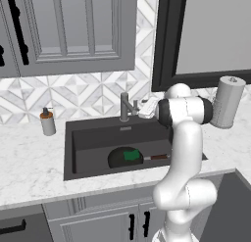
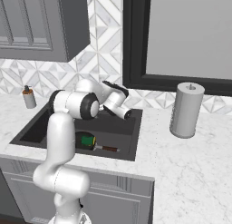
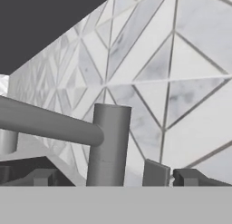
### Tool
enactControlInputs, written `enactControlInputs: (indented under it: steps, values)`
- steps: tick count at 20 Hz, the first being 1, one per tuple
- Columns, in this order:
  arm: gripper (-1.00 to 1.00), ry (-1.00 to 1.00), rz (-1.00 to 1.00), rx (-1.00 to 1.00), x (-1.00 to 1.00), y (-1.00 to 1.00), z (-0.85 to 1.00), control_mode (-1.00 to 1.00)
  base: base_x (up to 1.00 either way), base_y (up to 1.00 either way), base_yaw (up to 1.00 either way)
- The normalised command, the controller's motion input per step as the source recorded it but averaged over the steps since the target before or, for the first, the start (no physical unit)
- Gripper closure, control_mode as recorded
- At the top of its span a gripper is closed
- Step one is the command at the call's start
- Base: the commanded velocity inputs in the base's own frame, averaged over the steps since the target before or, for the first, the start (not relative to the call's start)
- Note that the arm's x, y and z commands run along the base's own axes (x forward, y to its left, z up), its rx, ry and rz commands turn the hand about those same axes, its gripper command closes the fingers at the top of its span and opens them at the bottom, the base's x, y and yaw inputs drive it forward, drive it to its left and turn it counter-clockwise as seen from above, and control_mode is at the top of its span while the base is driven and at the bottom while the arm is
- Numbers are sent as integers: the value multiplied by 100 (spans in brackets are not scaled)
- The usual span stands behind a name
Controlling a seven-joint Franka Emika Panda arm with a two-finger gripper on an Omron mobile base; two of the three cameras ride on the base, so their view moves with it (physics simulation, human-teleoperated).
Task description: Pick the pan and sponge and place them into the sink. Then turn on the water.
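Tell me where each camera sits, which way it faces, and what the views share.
Left base view: behind-left, looking forward and down at the sink; arm rises lower right.
Right base view: behind-right, same sink; arm rises lower left.
Hand view: on the hand, close on the faucet and tiled wall; open tool at bottom.
Shared: both base views show the pan with the sponge.

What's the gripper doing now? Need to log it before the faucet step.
Gripper: open, holding nothing, jaws either side of the faucet.
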Motion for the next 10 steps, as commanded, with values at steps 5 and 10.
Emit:
enactControlInputs:
  steps: [5, 10]
  values:
    - [-100, 0, -6, 0, 4, 0, 0, -100, 0, 0, 0]
    - [-100, 0, -7, 0, 3, 0, 0, -100, 0, 0, 0]
